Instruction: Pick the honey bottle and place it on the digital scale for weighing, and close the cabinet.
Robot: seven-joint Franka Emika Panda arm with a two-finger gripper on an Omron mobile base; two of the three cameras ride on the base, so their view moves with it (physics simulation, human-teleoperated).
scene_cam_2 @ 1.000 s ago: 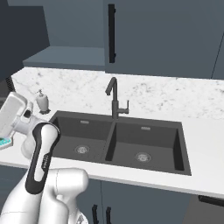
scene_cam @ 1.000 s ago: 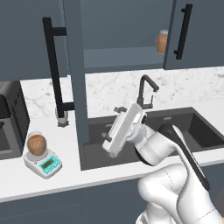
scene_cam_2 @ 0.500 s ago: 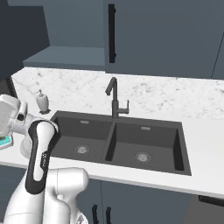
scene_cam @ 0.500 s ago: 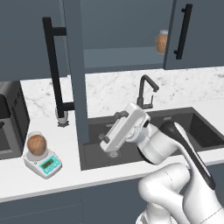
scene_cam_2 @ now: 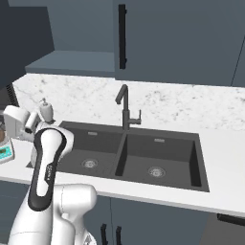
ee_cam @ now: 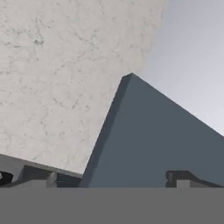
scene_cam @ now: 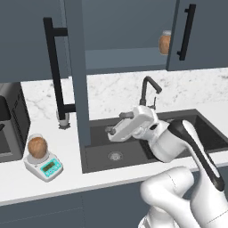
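Observation:
The honey bottle (scene_cam: 37,146), an amber jar with a pale lid, stands on the plate of the white digital scale (scene_cam: 45,165) at the counter's left. The scale's teal front (scene_cam_2: 4,152) also peeks in at the left edge of the right base view. The cabinet's left door (scene_cam: 75,80) hangs open, edge-on, with its long black handle (scene_cam: 55,71). My gripper (scene_cam: 111,130) hovers over the sink just right of that door's lower end. It is open, and its fingertips (ee_cam: 38,176) stand wide apart with the door panel (ee_cam: 166,140) close ahead.
A look-alike jar (scene_cam: 165,42) sits on the cabinet's inner shelf beside the right door (scene_cam: 192,31). The black faucet (scene_cam: 149,88) rises behind the double sink (scene_cam_2: 143,158). A soap dispenser (scene_cam_2: 46,109) and a black appliance (scene_cam: 11,122) stand on the counter.
The hand has turned and shifted slightly away from the open door. The jar on the scale and the door have not moved.

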